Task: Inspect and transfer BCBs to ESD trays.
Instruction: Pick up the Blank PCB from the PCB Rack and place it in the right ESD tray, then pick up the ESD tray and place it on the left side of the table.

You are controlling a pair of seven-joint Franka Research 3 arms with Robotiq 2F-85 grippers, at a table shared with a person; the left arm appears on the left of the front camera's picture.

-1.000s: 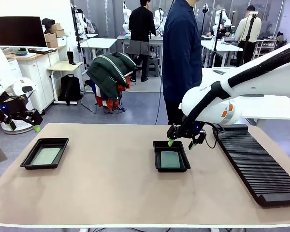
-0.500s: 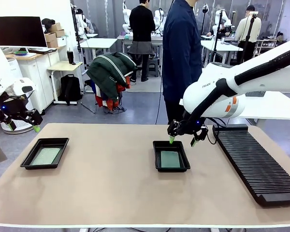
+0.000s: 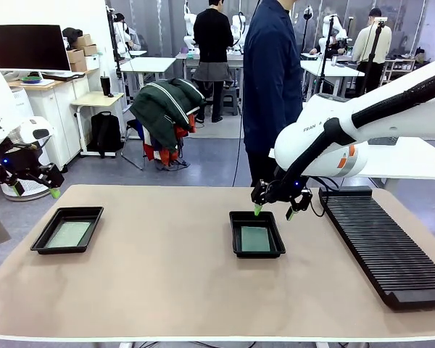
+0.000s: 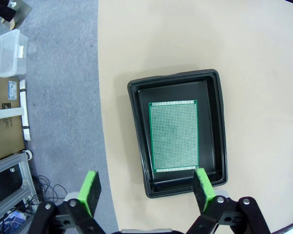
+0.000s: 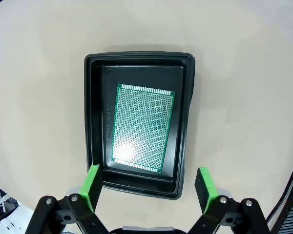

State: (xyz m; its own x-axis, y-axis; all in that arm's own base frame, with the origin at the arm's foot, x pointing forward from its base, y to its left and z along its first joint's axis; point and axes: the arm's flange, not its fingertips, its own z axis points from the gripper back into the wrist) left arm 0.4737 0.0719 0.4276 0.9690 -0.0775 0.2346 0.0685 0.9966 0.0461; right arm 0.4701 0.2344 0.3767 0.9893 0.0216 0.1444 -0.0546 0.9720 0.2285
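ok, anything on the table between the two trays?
No. In the front view the stretch between the left tray and the middle tray is bare tabletop. Each tray holds one board.

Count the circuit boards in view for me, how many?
2. One circuit board lies in the left tray; the other board lies in the middle tray. The rack's slots look empty.

Each tray (image 3: 67, 230) (image 3: 257, 235) holds a board (image 3: 69, 234) (image 3: 255, 239) (rack (image 3: 383, 246) at right).
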